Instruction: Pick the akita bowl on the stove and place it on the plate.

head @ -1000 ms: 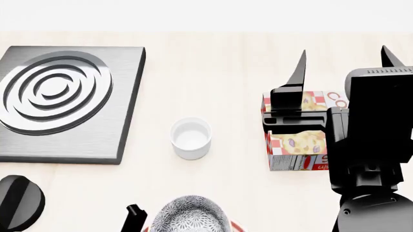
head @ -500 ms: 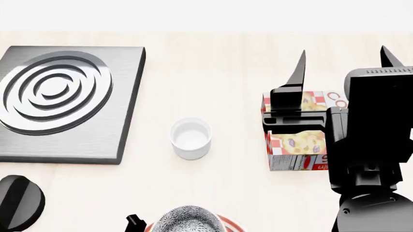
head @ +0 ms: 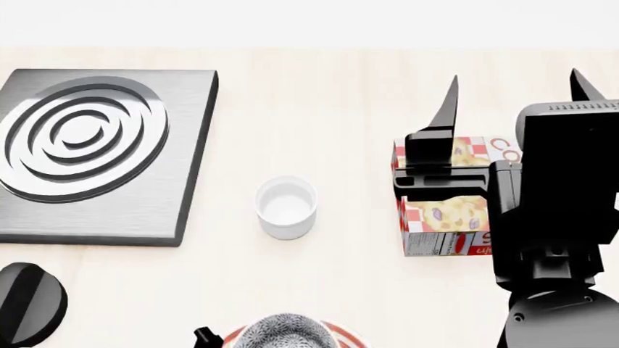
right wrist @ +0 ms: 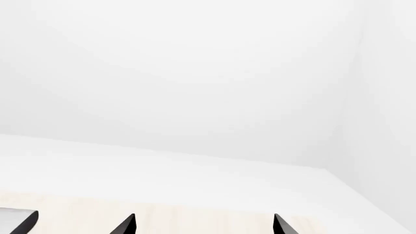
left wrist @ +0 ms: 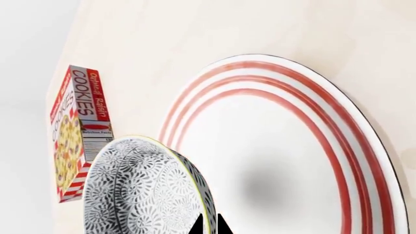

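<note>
Head view: one akita bowl (head: pixel 286 330) (speckled), one plate (head: pixel 341 336), one stove (head: pixel 97 152).

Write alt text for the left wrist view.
A black-and-white speckled bowl, pinched at its rim by the left gripper, hangs tilted over a white plate with red rim stripes on a pale wooden table. A cookie box stands beyond the bowl.

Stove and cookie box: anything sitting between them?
Head view: only a small white cup stands between the stove and the cookie box, on otherwise bare tabletop.
</note>
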You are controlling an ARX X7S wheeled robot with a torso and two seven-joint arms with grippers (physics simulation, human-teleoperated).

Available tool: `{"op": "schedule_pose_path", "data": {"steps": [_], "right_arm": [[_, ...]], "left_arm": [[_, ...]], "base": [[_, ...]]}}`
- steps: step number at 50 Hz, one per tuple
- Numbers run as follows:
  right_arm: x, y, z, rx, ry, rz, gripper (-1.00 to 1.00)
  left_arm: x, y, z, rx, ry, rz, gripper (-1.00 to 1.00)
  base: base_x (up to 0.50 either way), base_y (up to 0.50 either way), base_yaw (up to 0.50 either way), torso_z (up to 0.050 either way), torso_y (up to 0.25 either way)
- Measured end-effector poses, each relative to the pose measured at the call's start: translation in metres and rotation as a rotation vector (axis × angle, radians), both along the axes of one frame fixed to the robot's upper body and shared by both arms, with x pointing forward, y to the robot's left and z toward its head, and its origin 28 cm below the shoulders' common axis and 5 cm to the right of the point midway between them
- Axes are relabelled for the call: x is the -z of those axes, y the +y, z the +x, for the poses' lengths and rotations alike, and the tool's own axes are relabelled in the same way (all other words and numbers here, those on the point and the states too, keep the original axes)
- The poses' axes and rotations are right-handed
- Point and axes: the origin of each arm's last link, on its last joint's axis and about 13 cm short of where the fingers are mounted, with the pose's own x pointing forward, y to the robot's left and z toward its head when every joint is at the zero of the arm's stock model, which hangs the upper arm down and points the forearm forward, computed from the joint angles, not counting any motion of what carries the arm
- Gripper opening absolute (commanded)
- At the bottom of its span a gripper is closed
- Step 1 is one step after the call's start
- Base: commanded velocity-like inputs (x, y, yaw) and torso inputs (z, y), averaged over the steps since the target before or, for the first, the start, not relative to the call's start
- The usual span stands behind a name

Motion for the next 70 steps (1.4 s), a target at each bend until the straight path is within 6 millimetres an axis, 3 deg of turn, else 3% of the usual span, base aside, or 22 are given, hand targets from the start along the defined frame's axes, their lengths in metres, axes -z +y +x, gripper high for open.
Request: {"op": "schedule_pose_path", "data": {"steps": [70], "right_arm": [[0.0, 0.0, 0.0, 0.0, 0.001, -0.001, 1.0]], "left_arm": [[0.021, -0.005, -0.006, -0.01, 0.036, -0.028, -1.0]], "base": [[0.0, 0.0, 0.0, 0.0, 0.0]]}}
